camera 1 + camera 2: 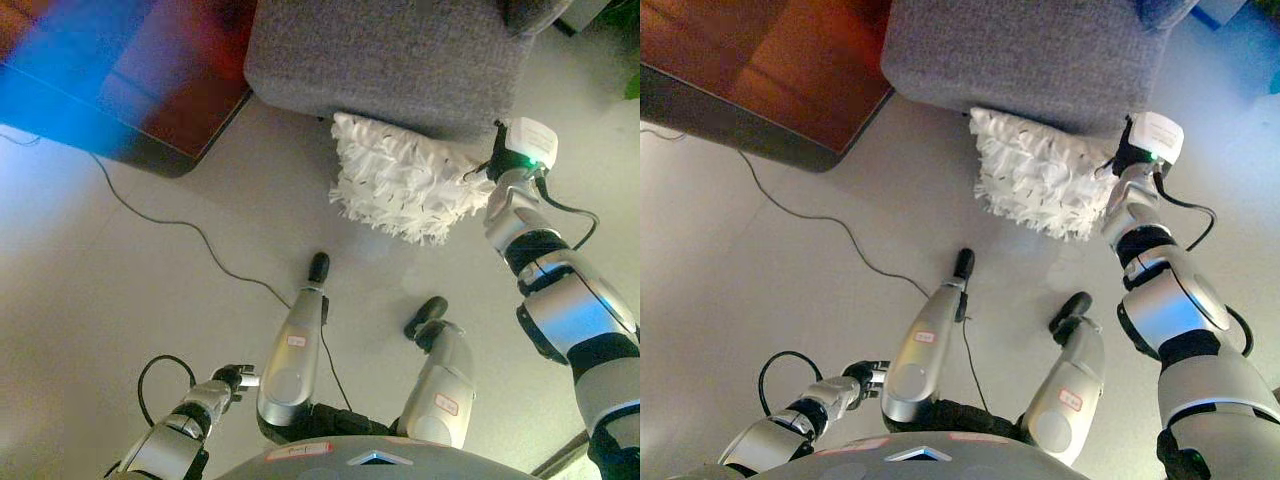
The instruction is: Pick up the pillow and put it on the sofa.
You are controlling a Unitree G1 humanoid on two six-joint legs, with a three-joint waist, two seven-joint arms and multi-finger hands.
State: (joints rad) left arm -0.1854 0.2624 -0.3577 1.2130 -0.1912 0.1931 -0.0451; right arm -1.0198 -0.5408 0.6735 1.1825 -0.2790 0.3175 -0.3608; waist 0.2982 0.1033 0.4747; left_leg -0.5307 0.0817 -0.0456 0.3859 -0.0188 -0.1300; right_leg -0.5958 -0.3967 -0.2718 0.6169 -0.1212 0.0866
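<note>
Pillow (400,185) lay on the floor (120,260), touching the sofa (390,60) front, its far edge under the sofa's overhang. Right robot hand (1120,160) was at the pillow's right edge. Left robot hand (235,378) hung low left, well apart. Wooden platform (770,70) sat left of the sofa.

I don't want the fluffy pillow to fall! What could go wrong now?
1. The right hand is at the pillow's far right edge, its fingers hidden. A hold on one edge could let the shaggy pillow droop or slip.
2. The pillow sits against the grey sofa's front, so it might catch on the sofa when lifted.
3. The left hand hangs low, far from the pillow, so it likely cannot help quickly.
</note>
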